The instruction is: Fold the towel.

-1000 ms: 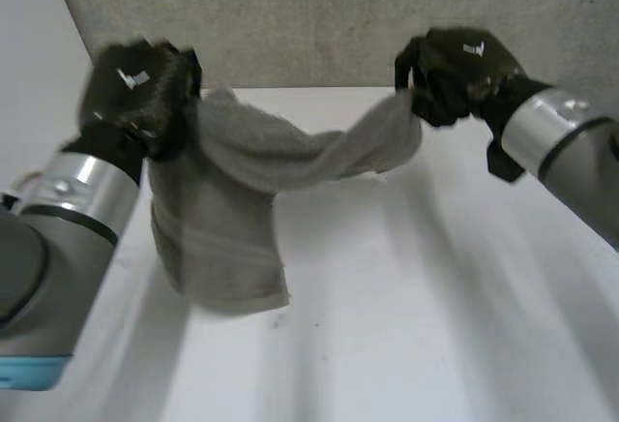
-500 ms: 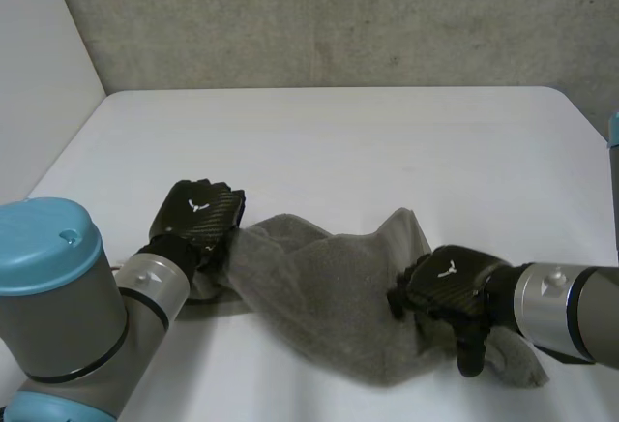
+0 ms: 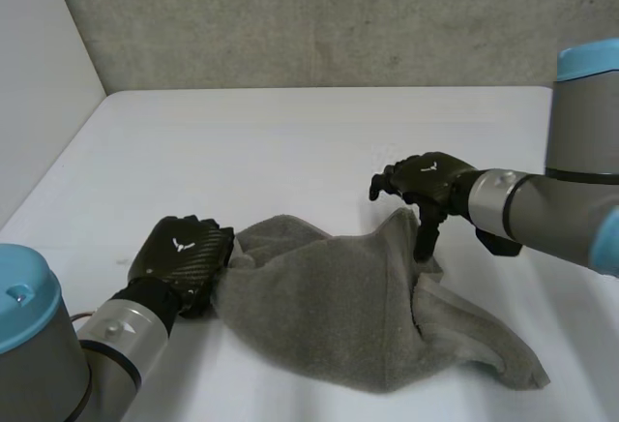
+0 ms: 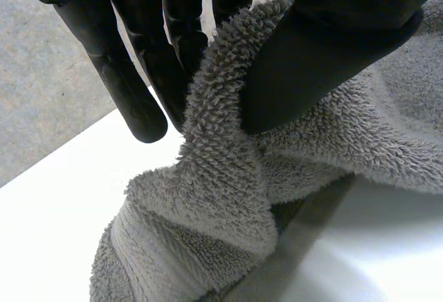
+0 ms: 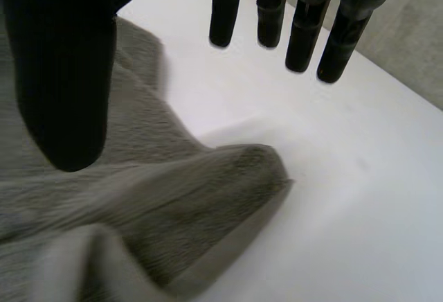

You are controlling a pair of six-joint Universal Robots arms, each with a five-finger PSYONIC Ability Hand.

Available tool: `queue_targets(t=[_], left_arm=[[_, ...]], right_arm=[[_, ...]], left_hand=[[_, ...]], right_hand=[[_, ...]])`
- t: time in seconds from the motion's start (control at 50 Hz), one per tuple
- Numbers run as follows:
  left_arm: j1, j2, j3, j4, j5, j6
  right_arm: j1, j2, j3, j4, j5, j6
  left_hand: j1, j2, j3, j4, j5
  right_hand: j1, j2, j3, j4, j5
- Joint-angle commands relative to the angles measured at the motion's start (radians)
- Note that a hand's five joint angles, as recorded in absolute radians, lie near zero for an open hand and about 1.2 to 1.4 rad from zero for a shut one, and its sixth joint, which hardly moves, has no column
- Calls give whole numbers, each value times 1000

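The crumpled grey terry towel [image 3: 329,311] lies bunched on the white tabletop [image 3: 290,141]. Its left edge is pinched between thumb and fingers of the left robot hand [image 3: 182,259], probably as an anchor for spreading. The right robot hand [image 3: 423,182], fingers straight and empty, has let go of the towel's right part since half a second ago.

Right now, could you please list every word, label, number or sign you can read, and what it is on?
No readable words or numbers.
The left hand bears a small white emblem on its back, no letters.
The right hand bears the same emblem.
The towel shows no label.
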Motion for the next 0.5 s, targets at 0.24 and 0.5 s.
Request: queue_targets(t=[0.24, 0.5], left_arm=[[3, 15, -16, 9, 1, 0], [21, -28, 33, 16, 3, 1]], right_arm=[[33, 276, -170, -127, 111, 17], [47, 298, -175, -129, 102, 16]], left_hand=[[247, 182, 181, 179, 204], [247, 182, 181, 179, 204]], right_hand=[[191, 250, 247, 249, 246], [1030, 1088, 1086, 1087, 1084]])
